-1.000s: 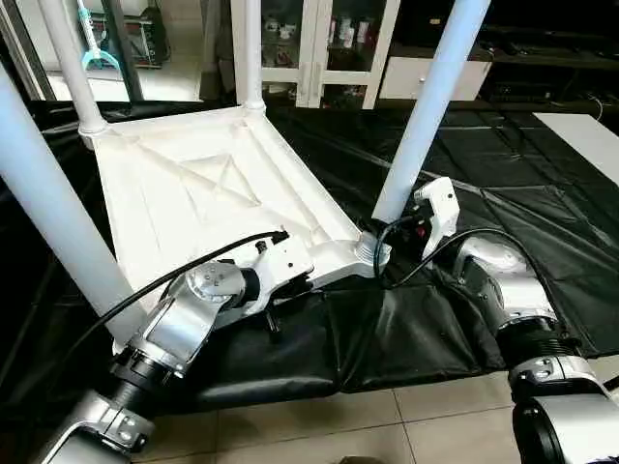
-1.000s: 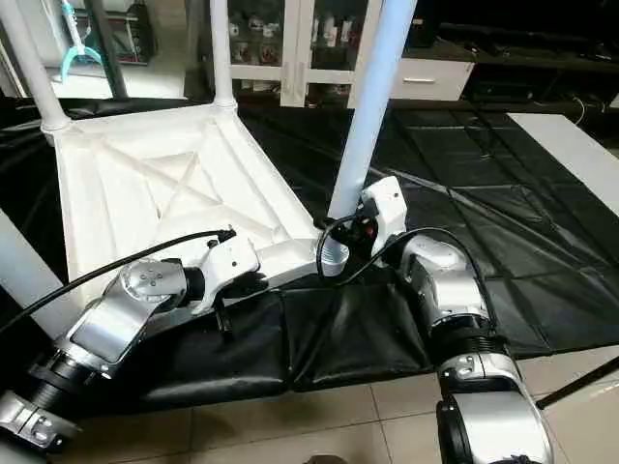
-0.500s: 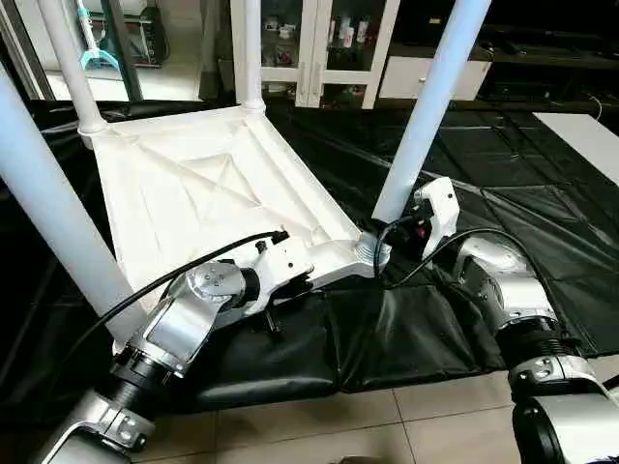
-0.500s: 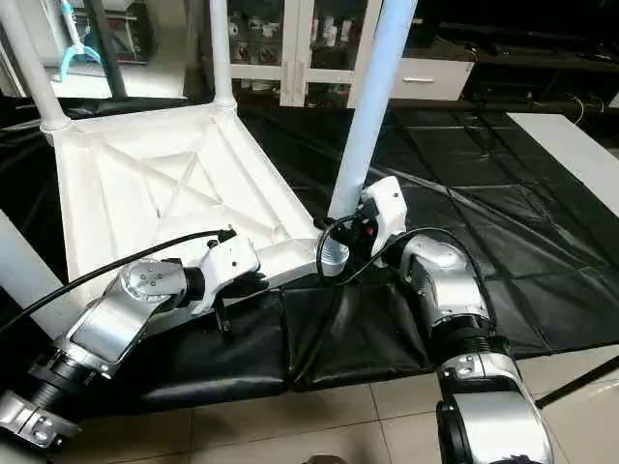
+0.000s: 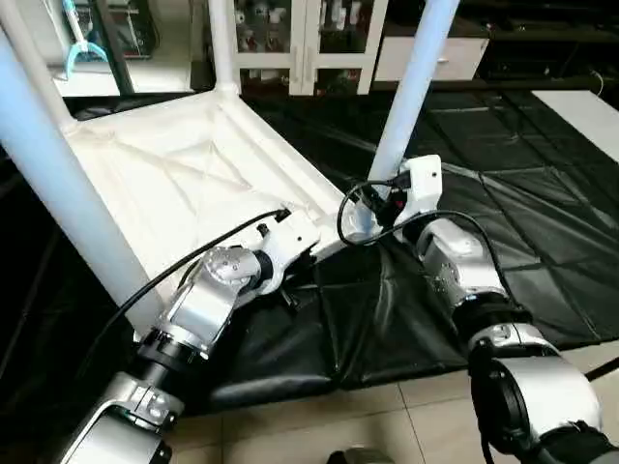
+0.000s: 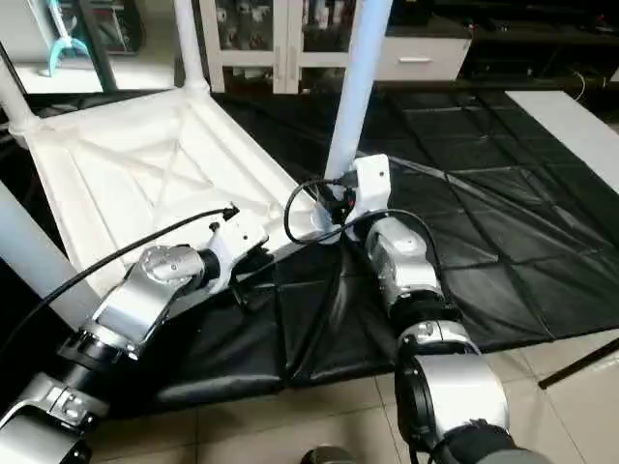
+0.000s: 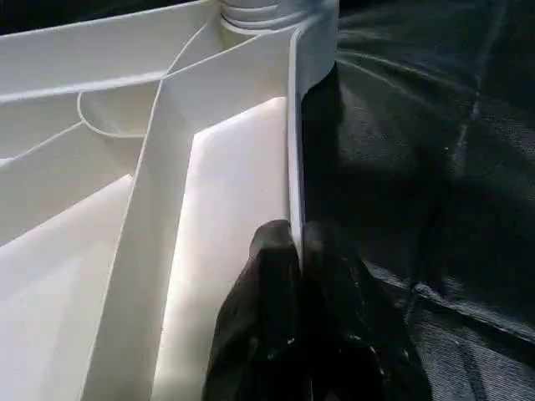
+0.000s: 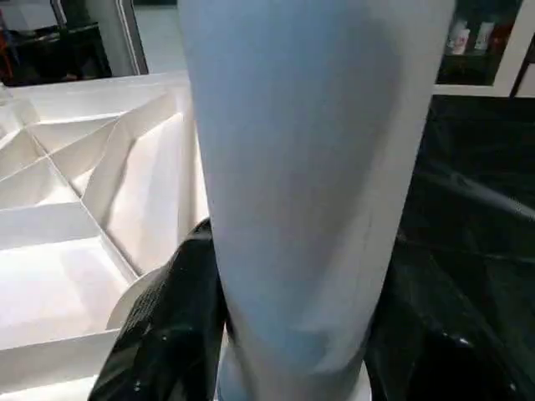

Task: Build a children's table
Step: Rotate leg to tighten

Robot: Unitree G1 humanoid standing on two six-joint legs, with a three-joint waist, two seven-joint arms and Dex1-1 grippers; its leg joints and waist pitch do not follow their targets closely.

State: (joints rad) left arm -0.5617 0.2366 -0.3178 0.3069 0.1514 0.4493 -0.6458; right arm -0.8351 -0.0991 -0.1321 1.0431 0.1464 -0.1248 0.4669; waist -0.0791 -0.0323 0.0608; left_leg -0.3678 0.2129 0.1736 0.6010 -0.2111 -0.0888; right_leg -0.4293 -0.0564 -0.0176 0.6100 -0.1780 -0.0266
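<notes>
The children's table lies upside down on a black mat, its ribbed white top (image 5: 193,184) facing up. White legs stand in its corner sockets: the near-right leg (image 5: 411,87), the near-left leg (image 5: 58,184) and two far legs (image 5: 222,48). My left gripper (image 7: 294,242) is shut on the top's near rim, one black finger (image 7: 259,276) on each side of the thin wall. My right gripper (image 8: 292,351) is closed around the base of the near-right leg (image 8: 309,167), just above its socket (image 6: 314,224), with a black finger (image 8: 167,334) pressed to the tube.
The black mat (image 5: 503,193) covers a raised table top around and to the right of the children's table. Bare tile floor (image 5: 290,425) runs along the near edge. A white glass-door cabinet (image 5: 300,39) stands behind, and a white panel (image 5: 590,106) lies at the far right.
The whole view has shifted and tilted, so the camera moved. Both grippers keep the same holds on the rim and the leg.
</notes>
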